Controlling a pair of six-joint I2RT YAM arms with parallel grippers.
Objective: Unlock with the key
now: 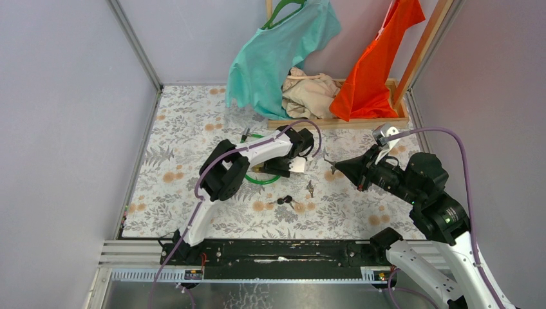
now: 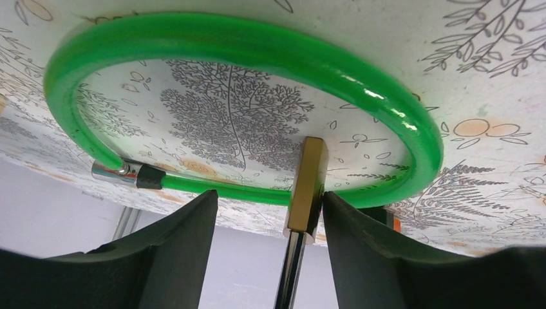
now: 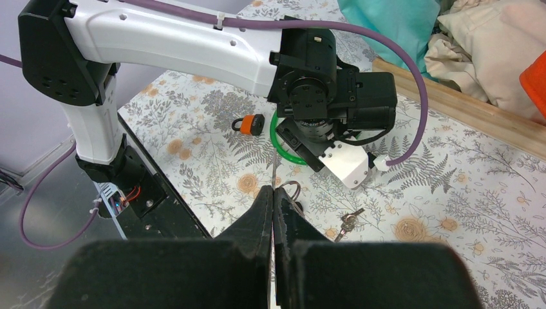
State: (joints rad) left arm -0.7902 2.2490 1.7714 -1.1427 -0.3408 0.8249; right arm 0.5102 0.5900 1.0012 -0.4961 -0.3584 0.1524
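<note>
- The green cable lock [image 2: 257,45] is laid on the floral counter [image 2: 489,58]. A separate brass padlock [image 2: 308,180] is flanked by the spread fingers of the left gripper [image 2: 269,196], one at its side, the other apart.
- The right gripper [image 3: 273,193] is pressed together. A thin metal sliver seems pinched there, but a key cannot be confirmed.
- Nearby on the counter, loose keys [image 3: 348,222] are seen.
- The padlock is judged stiff, smooth and likely to roll, so it is best clamped across its flats. The cable would flex.
- A key is light and thin, and should be held by its bow.
</note>
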